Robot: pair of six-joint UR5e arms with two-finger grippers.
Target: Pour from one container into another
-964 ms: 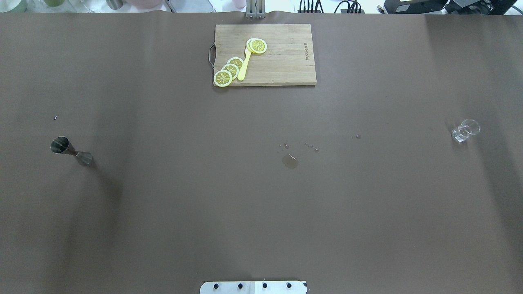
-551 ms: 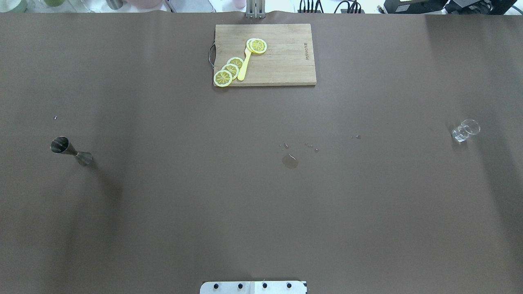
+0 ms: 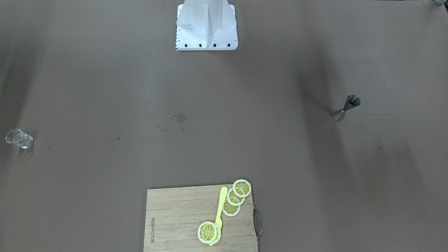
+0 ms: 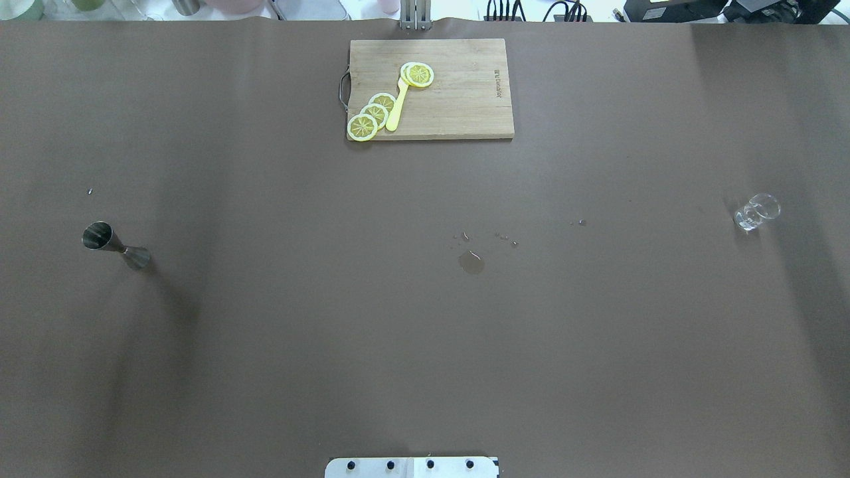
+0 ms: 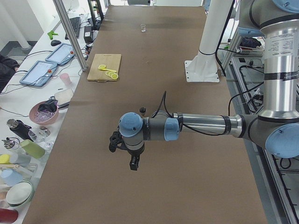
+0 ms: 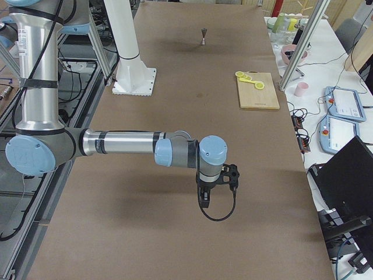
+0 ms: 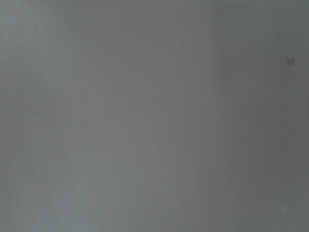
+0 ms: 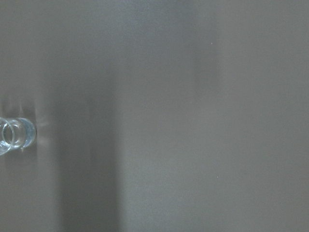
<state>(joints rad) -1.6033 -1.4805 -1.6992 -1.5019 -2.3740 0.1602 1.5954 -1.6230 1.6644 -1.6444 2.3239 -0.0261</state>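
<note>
Two small vessels stand far apart on the brown worktop (image 4: pixel 265 345). Close to its left edge the dark metal jigger (image 4: pixel 116 246) stands upright on one cone, with nothing touching it. The left gripper (image 5: pixel 134 165) hangs above the worktop, pointing down. It is nearer that left edge than the jigger and apart from it. It shows only in a side view, so I cannot tell whether it is wide or narrow.

Near the middle of the worktop lies a small puddle (image 4: pixel 471 262), with a few drops (image 4: pixel 505 238) just beyond it. At the middle of the far edge sits a wooden cutting board (image 4: pixel 458 99) carrying lemon slices (image 4: pixel 372 114) and a thin yellow utensil (image 4: pixel 395 116).

Close to the right edge stands the clear glass cup (image 4: pixel 756 212). It seems to be upright, though clear glass is hard to read from above. It also shows at the left border of the right wrist view. The right gripper (image 6: pixel 204 204) hangs over the worktop, pointing down, and how far it is spread cannot be told either.
</note>
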